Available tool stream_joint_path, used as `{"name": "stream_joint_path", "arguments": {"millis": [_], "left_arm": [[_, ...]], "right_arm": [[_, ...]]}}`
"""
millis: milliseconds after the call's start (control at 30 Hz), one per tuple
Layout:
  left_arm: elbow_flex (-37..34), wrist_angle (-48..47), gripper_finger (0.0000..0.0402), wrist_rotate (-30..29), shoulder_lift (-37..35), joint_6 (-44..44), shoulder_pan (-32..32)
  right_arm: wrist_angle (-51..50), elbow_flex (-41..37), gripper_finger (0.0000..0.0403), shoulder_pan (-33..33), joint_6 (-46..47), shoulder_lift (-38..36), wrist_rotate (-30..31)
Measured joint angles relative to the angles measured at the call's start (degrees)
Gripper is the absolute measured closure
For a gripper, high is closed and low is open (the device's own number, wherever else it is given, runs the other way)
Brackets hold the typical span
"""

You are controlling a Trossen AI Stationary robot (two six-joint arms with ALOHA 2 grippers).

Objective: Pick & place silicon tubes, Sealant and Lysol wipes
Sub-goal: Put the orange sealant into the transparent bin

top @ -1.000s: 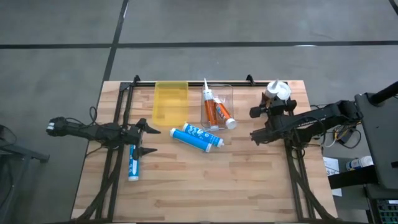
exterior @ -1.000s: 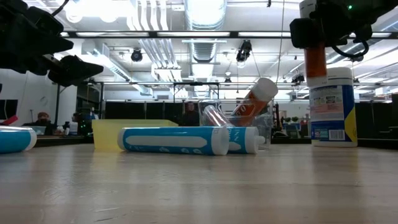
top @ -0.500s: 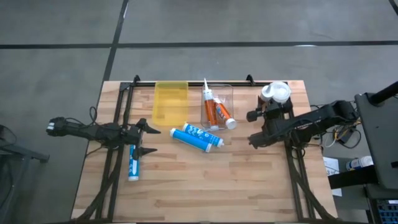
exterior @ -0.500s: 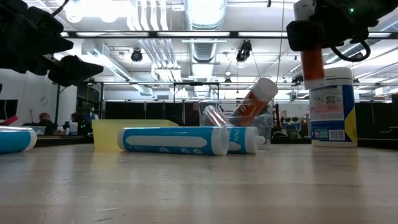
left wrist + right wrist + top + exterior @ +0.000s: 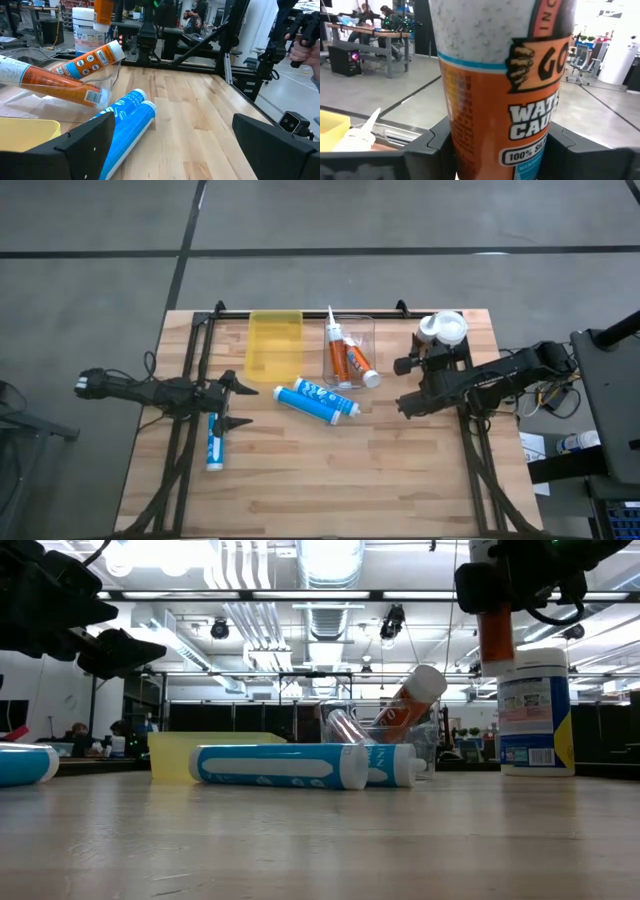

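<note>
My right gripper (image 5: pixel 428 348) is shut on an orange sealant tube (image 5: pixel 497 632), held in the air at the far right, just left of the Lysol wipes canister (image 5: pixel 447 326). The canister stands upright on its base (image 5: pixel 535 710). My left gripper (image 5: pixel 240 406) is open and empty at the left, above the table. A blue-and-white tube (image 5: pixel 213 442) lies just near of it. Two more blue-and-white tubes (image 5: pixel 317 401) lie side by side at the middle. Two orange tubes (image 5: pixel 348 358) lie in a clear bin. My right gripper pinches the sealant tube's printed body (image 5: pixel 495 125) between its two fingers (image 5: pixel 432 145), one on each side. The fingers come level and lie across the tube. The tube stands upright, its lower end (image 5: pixel 497 660) hanging below the fingers, clear of the table.
A yellow bin (image 5: pixel 274 346) stands at the far edge left of the clear bin (image 5: pixel 362 330). Dark frame rails run along both sides of the table (image 5: pixel 300 490). The near half is bare wood.
My right gripper has carried the upright sealant tube a little toward the table's left, away from the Lysol canister, still shut on it.
</note>
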Motion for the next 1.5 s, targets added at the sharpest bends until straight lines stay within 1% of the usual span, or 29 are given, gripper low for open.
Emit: {"name": "stream_joint_path", "arguments": {"millis": [233,533,733,900,1100,1200,1367,1500], "left_arm": [[0.0,0.0,0.0003,-0.01,0.0,0.02,-0.01],[0.02,0.0,0.0003,-0.01,0.01,0.02,-0.02],[0.0,0.0,0.0003,-0.01,0.01,0.01,-0.01],[0.0,0.0,0.0003,-0.02,0.02,0.02,0.0],[0.0,0.0,0.0003,-0.01,0.01,0.01,-0.01],[0.0,0.0,0.0003,0.0,0.02,0.02,0.0],[0.01,0.0,0.0003,-0.02,0.0,0.0,-0.02],[0.0,0.0,0.0003,0.0,0.01,0.02,-0.02]], "right_arm": [[1.84,0.29,0.0228,0.4,-1.51,0.0,-0.02],[2.96,0.29,0.0228,3.94,-1.69,0.0,-0.01],[5.18,0.37,0.0228,7.62,-1.65,0.0,-0.02],[8.08,1.88,0.0228,12.16,-4.91,0.0,-0.07],[12.87,4.76,0.0228,17.95,-13.51,0.0,-0.1],[13.78,5.27,0.0228,19.6,-15.04,0.0,-0.26],[13.85,3.78,0.0228,19.83,-14.83,0.0,-0.6],[13.82,3.0,0.0228,18.67,-14.78,-0.02,-0.63]]}}
